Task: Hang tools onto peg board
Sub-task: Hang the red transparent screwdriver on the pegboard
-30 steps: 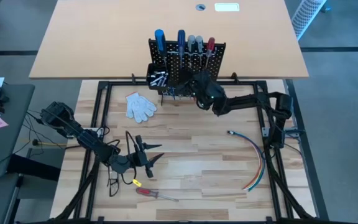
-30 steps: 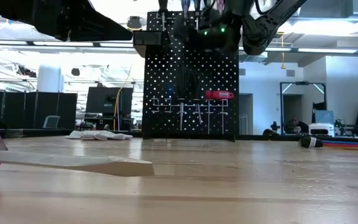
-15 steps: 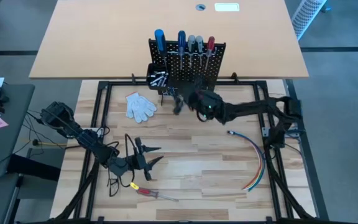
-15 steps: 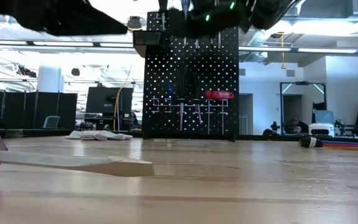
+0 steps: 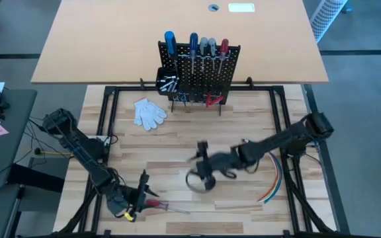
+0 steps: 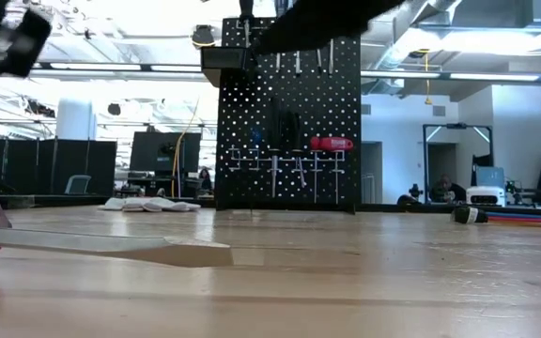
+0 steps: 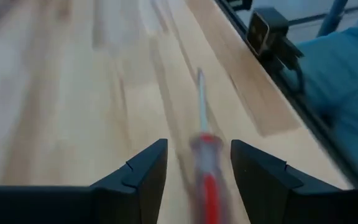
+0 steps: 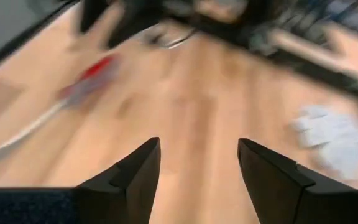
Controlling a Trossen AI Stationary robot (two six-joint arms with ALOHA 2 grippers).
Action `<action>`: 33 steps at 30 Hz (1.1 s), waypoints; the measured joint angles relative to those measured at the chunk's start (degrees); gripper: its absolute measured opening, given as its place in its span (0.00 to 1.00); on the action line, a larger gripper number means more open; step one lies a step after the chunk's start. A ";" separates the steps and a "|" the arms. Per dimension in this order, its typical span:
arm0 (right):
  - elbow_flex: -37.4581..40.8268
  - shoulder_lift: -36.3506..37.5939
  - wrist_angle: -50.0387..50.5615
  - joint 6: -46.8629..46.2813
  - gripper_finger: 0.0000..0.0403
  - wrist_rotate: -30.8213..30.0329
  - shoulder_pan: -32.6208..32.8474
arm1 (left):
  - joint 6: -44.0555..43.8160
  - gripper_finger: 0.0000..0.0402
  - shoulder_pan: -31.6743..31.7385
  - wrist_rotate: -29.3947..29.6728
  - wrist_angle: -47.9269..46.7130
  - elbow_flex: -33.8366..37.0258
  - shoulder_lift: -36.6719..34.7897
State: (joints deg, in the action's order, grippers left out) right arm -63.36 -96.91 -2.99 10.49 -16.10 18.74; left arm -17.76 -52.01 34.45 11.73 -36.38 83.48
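Observation:
The black peg board (image 5: 197, 69) stands at the table's far edge with several screwdrivers hung along its top and a red-handled tool (image 5: 213, 100) low on its front. A red-handled screwdriver (image 5: 161, 206) lies flat near the table's near edge. My left gripper (image 7: 197, 165) is open, low over the table, with one finger on either side of the screwdriver's handle (image 7: 205, 171); I see no touch. My right gripper (image 8: 197, 165) hangs open over the middle of the table (image 5: 200, 168), with nothing between its fingers.
A white glove (image 5: 149, 112) lies left of the peg board's foot. A bundle of coloured cables (image 5: 270, 173) curves along the right side. The black bin (image 5: 169, 80) on the board's left holds silver bits. Bare wood lies between the two grippers.
My right gripper has left the peg board and swung fast toward the near edge, out over the table's middle, turning as it went. My left gripper has gone toward the near edge and down to the red screwdriver, turning as it went.

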 joint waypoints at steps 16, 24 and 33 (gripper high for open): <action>-0.47 -17.82 -21.94 -17.77 0.55 22.02 2.92 | -25.49 0.57 5.71 -18.55 -12.08 0.00 0.21; -1.19 -20.58 -22.98 -22.09 0.55 25.31 1.91 | -12.97 0.56 6.86 -23.72 -11.15 -1.34 7.00; -1.13 -18.07 -17.24 -20.74 0.55 25.22 2.75 | -9.86 0.41 12.78 -25.00 -17.74 -5.42 10.96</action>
State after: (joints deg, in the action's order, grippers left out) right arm -64.49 -114.98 -20.23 -10.25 9.12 21.50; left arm -27.62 -39.22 9.45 -6.01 -41.80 94.44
